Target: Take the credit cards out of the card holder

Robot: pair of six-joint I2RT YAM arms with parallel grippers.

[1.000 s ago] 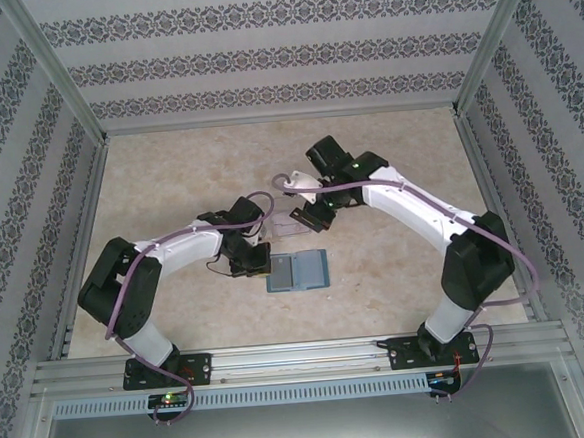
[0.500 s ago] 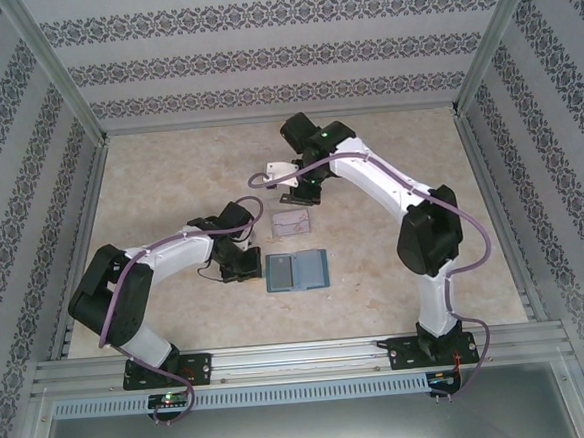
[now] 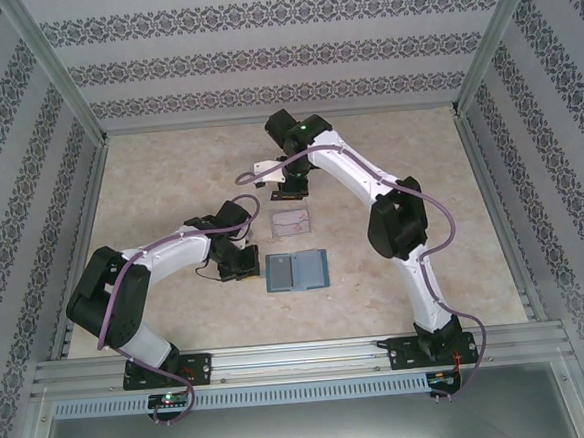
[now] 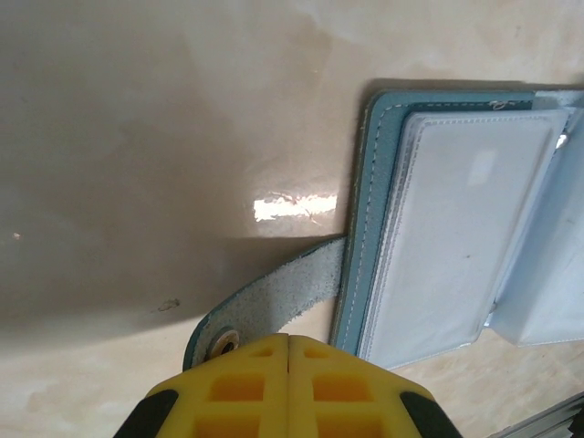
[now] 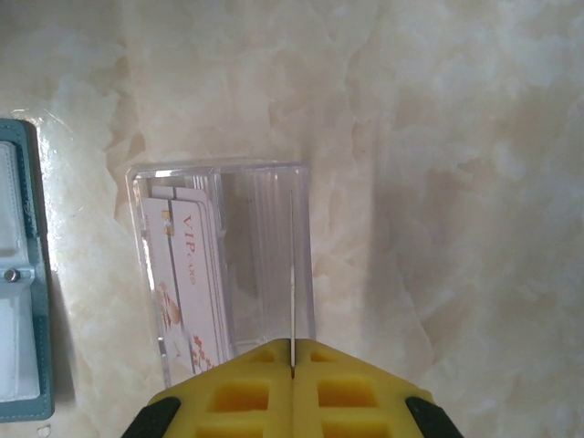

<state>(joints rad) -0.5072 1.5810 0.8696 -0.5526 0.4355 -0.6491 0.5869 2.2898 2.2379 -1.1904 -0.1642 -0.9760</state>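
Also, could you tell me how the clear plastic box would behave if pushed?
The clear plastic box probably slides easily, since it rests flat on the glossy tabletop. It is likely light: thin walls, only a few VIP cards inside. It seems low and wide, so unlikely to tip.

Robotics laboratory test cell. Two arms, left (image 3: 164, 253) and right (image 3: 392, 222), are bolted to an aluminium rail (image 3: 302, 357) along the near edge of a marble-patterned bench (image 3: 169, 177). Aluminium frame posts (image 3: 56, 70) rise from the far corners, and panels of patterned wallpaper (image 3: 281, 54) close the left, right and far edges. Purple cables (image 3: 445, 258) run along both arms. A slotted cable duct (image 3: 304, 391) lies before the rail.
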